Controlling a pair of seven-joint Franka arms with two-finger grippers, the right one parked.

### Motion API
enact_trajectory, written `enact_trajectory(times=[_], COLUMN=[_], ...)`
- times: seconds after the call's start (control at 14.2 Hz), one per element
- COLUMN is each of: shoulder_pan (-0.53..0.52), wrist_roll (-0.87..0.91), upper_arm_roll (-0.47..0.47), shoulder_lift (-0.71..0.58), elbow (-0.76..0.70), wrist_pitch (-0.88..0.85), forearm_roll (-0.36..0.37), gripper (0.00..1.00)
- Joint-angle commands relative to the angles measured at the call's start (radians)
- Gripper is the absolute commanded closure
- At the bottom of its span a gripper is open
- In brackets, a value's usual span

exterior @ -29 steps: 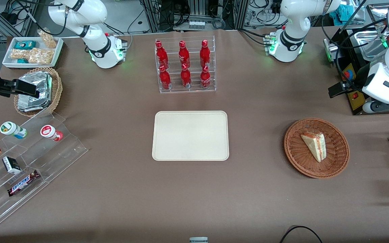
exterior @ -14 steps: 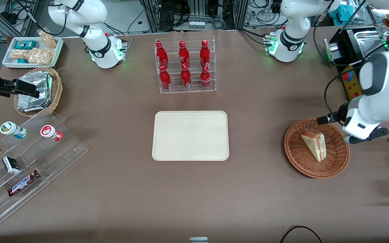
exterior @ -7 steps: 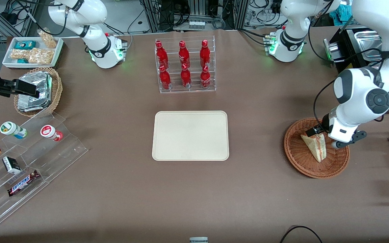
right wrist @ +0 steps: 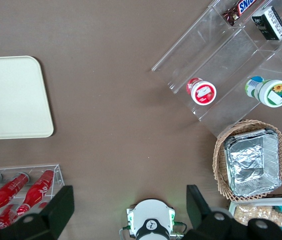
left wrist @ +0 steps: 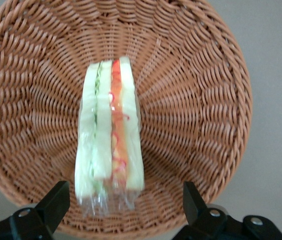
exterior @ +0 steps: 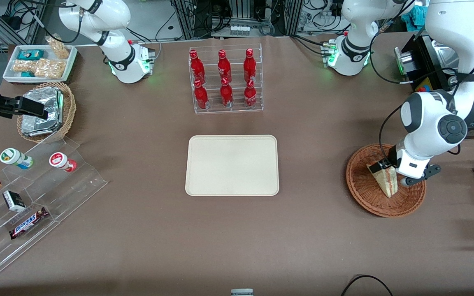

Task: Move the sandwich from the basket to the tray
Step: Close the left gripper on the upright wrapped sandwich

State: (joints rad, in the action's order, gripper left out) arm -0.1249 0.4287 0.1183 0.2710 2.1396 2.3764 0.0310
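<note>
1. the gripper (exterior: 389, 170) is now low over the basket (exterior: 364, 193), at the right side of the front view. two seconds ago it was high above the table, a little further right and back, so the arm has swung in and come down.

2. the sandwich (exterior: 386, 181) lies in the basket, just where it was before. it has not been moved at all.

3. in the wrist view the sandwich (left wrist: 110, 145) stands on its edge in the basket (left wrist: 200, 95), with the green and red layers showing. the two black fingers (left wrist: 56, 202) are spread wide, one on each side of the thick end of the sandwich. they do not pinch it yet.

4. the tray (exterior: 232, 165) sits in the middle of the front view with nothing on it. it is well apart from the basket, toward the parked arm's end of the table.

5. what this means: the reach is about done and the grab comes next, i think. the fingers may need to go a bit lower, then squeeze softly so the bread is not squashed.

6. after that comes the lift and the trip to the tray.
</note>
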Motion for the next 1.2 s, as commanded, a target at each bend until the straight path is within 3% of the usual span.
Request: enact_trajectory(times=[0.0, 0.35, 0.42, 0.56, 0.63, 0.84, 1.12], shoulder_pan=[-0.009, -0.009, -0.009, -0.007, -0.007, -0.005, -0.002], wrist_roll=[0.005, 0.002, 0.004, 0.010, 0.011, 0.007, 0.002], upper_arm_roll=[-0.005, -0.023, -0.025, -0.025, -0.025, -0.025, -0.023], shoulder_lift=[0.046, 0.100, 0.103, 0.105, 0.105, 0.097, 0.048], elbow=[-0.007, -0.021, -0.029, -0.035, -0.035, -0.035, -0.038], wrist_pitch=[0.062, 0.133, 0.133, 0.127, 0.127, 0.124, 0.054], forearm_roll=[0.003, 0.003, 0.003, 0.003, 0.003, 0.003, 0.004], gripper=[0.00, 0.00, 0.09, 0.55, 0.69, 0.83, 0.85])
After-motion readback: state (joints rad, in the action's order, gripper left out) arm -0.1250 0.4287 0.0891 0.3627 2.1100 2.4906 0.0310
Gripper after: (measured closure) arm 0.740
